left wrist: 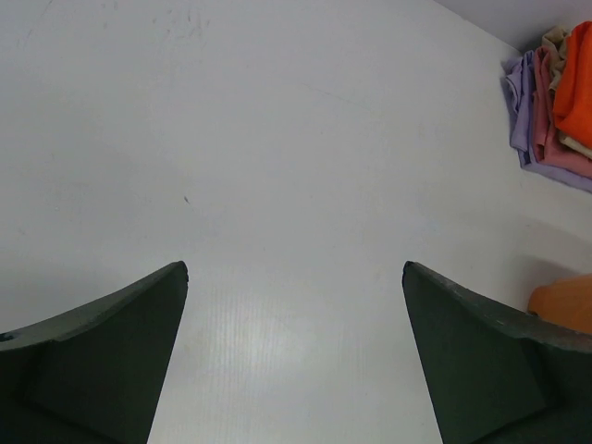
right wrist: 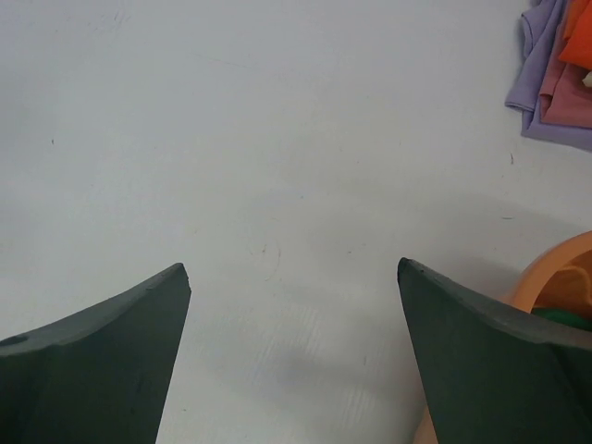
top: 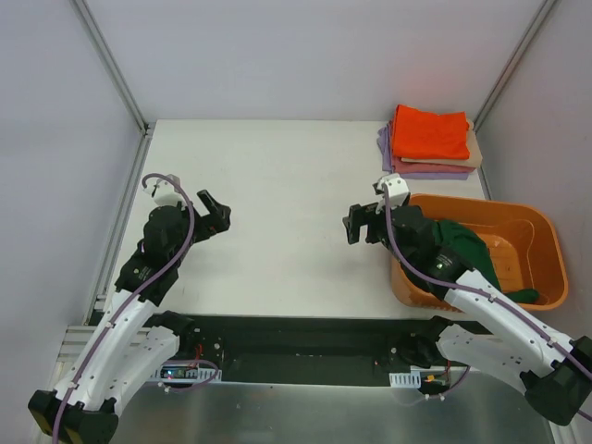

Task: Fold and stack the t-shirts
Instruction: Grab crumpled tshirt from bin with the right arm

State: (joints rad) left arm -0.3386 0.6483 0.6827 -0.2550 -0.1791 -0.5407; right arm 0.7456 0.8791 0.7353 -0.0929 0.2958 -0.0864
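Now both grippers hang over the bare table, jaws spread wide, nothing held: left gripper on the L side, right gripper just beside the orange basket. The dark green shirt lies crumpled in that basket, partly under the R arm. Folded stack at far R corner: orange shirt on top, tan shirt below, lavender shirt at the bottom. Wrist cams add a pink layer mid-stack. Overhead shows the green shirt's bulk, R wrist only a sliver.
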